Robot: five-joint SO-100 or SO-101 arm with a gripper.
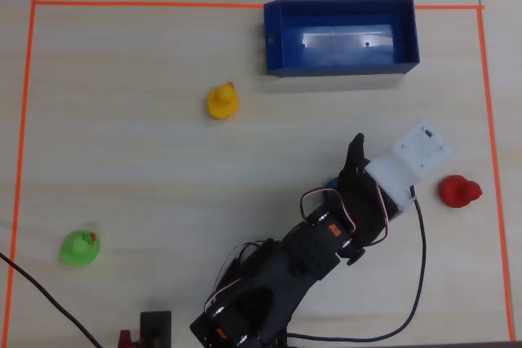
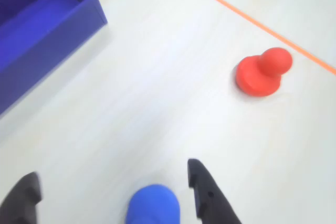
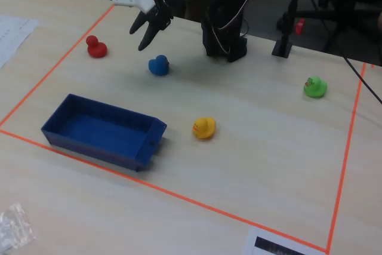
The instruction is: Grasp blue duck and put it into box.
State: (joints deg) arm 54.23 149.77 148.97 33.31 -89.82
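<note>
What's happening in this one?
A single arm hangs its open gripper above the blue duck, which sits on the table and is not grasped yet. In the wrist view the duck lies between the two fingers at the bottom edge. The box stands apart with nothing visible inside. The red duck, yellow duck and green duck sit untouched elsewhere inside the orange tape border.

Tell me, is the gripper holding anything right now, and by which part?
Nothing is held. The gripper is open above the table; the blue duck sits untouched on the table below it.
</note>
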